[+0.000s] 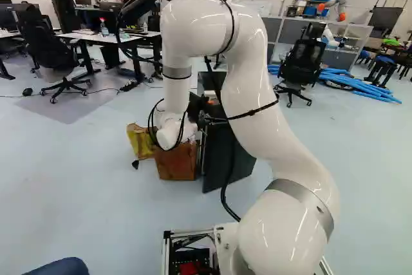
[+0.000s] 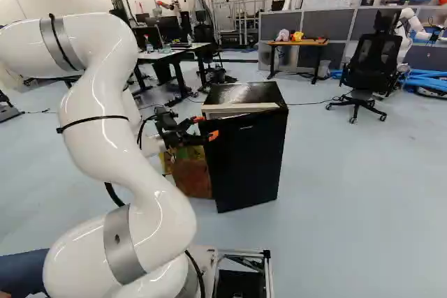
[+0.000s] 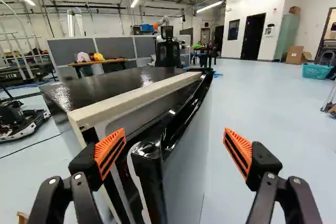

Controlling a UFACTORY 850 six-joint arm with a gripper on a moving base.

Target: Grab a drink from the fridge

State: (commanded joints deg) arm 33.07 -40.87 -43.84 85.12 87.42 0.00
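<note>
While the door (image 3: 151, 163) of the glossy black mini-fridge (image 2: 248, 151) is standing ajar, the released tool (image 3: 175, 135) is straddling its edge; 1 finger should be hooking the gap, then following the hinge's arc gently; the fridge is sitting on the floor (image 2: 349, 193) ahead, pale-rimmed, boxy; no drink is showing.

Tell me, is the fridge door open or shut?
Open, but only partly: in the wrist view, a gap separates the door from the fridge body.
</note>
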